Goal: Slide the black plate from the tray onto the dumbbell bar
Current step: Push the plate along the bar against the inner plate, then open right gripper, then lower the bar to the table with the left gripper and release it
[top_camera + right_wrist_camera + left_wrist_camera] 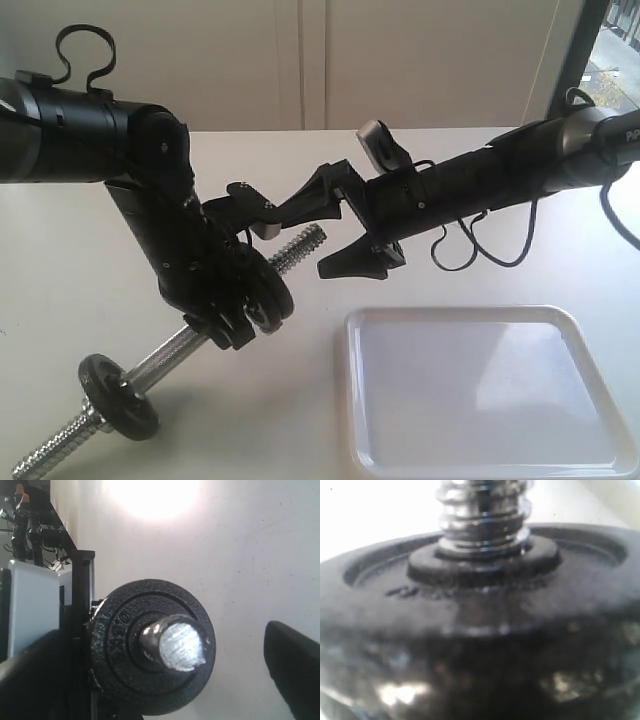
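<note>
Finding: the black plate (pixel 268 290) is off the tray (pixel 480 390) and sits threaded on the bar (pixel 300 247), short of its screw-cut tip and well apart from a second plate (pixel 120 385) near the low end, so I judge the sliding step all but complete. My left fingers (pixel 232 325) are clenched on the bar just under the plate, holding it slanted above the table (pixel 80 230); my right fingers (pixel 345 263) are spread, grasping nothing, near the tip. The next move calls for seating the plate squarely down the threads without jamming; it looks matte, rough and raised-rimmed.
</note>
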Robot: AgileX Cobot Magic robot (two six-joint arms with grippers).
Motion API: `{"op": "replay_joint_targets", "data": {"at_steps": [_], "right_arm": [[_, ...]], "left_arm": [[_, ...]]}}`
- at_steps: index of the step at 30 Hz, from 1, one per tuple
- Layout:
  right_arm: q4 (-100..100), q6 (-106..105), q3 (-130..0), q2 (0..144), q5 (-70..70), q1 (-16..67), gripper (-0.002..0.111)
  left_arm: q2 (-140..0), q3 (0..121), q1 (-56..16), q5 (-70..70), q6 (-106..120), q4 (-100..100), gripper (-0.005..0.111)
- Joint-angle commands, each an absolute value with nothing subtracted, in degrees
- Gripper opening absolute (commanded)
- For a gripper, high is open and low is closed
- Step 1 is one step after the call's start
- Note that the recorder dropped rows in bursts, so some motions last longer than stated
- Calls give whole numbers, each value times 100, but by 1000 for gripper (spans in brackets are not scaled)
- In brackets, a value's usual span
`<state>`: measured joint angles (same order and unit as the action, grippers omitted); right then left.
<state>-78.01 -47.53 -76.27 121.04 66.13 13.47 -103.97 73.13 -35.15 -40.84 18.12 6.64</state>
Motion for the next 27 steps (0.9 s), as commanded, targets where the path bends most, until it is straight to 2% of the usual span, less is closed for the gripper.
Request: {"op": "replay_joint_targets", "data": {"at_steps": [1, 6, 9, 12, 18, 20, 27], "right_arm": [[-8116, -4795, -7657, 12006, 6996, 1125, 101], [-8093, -4795, -7657, 12006, 6996, 864, 100], [-8093, -4795, -7657, 12006, 6996, 701, 91], [-8093, -4795, -7657, 12006, 6996, 562, 72], [-8077, -4895, -7657, 12006, 6996, 500, 16], [-8077, -4968, -7657, 12006, 6996, 500, 6], [-8077, -5006, -7657, 12006, 6996, 500, 5]], "left_arm": [[-10150, 7463, -3557, -4154, 1782, 849, 0], [-10150, 7463, -3547, -4154, 1782, 821, 0], [-10150, 7463, -3547, -4154, 1782, 773, 0], [-10163, 7463, -3547, -4154, 1782, 762, 0], [-10345, 7463, -3547, -4154, 1782, 762, 0], [-10413, 7463, -3547, -4154, 1782, 762, 0], [-10542, 7463, -3547, -4154, 1782, 762, 0]]}}
